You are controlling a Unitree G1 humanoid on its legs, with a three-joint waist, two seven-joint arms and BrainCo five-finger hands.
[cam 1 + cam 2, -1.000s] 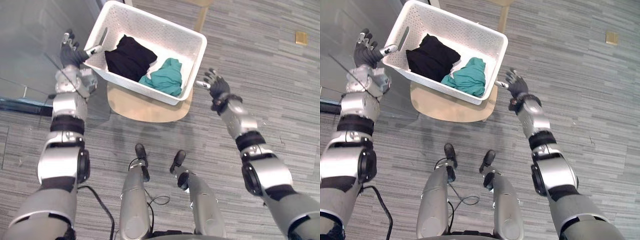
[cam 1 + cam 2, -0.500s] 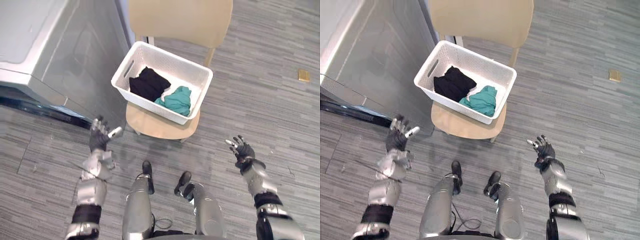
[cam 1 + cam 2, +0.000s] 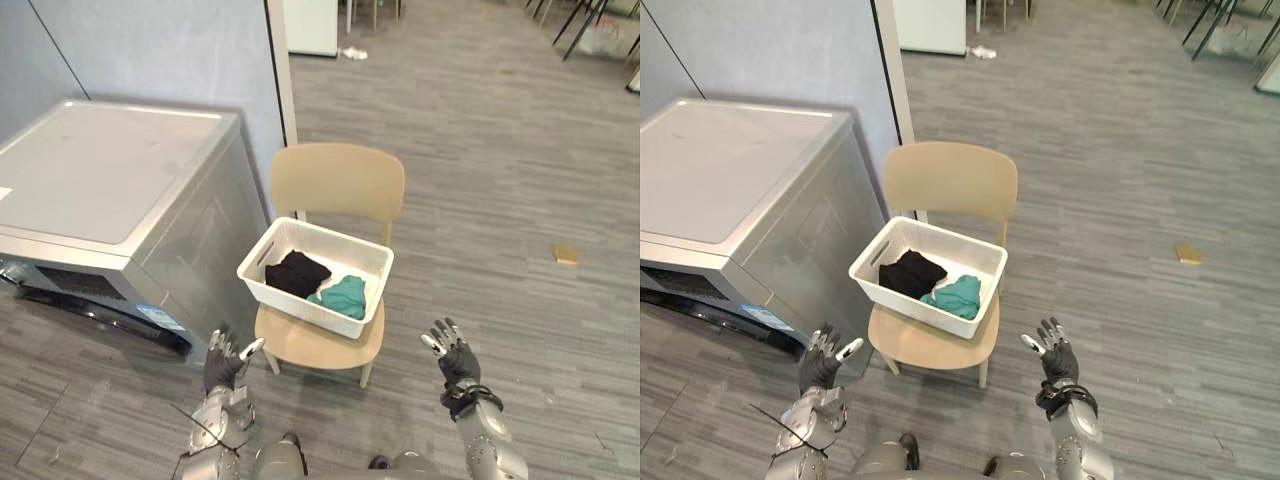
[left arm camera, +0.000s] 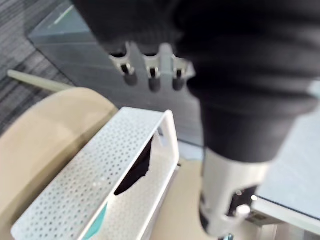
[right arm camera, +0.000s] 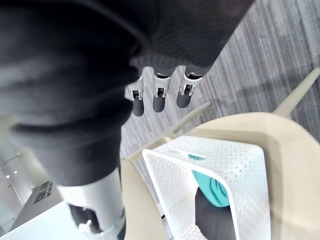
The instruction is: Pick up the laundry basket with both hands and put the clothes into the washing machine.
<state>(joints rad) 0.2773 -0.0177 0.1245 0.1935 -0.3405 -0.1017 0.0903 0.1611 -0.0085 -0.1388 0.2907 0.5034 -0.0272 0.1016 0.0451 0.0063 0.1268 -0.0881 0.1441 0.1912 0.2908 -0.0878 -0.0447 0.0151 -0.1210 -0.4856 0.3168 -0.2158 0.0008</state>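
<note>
Where grey floor met washing machine: chair stood
Seat: laundry basket, clothes inside
Hands: left hand, right hand, fingers released, empty

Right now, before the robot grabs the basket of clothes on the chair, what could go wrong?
1. The left hand and right hand are open, apart from the white laundry basket; if one touches first, it may slide on the chair seat.
2. It sits skewed there, so a push might spill the black garment and teal garment.
3. The washing machine stands close on the left; that arm could bump it.
</note>
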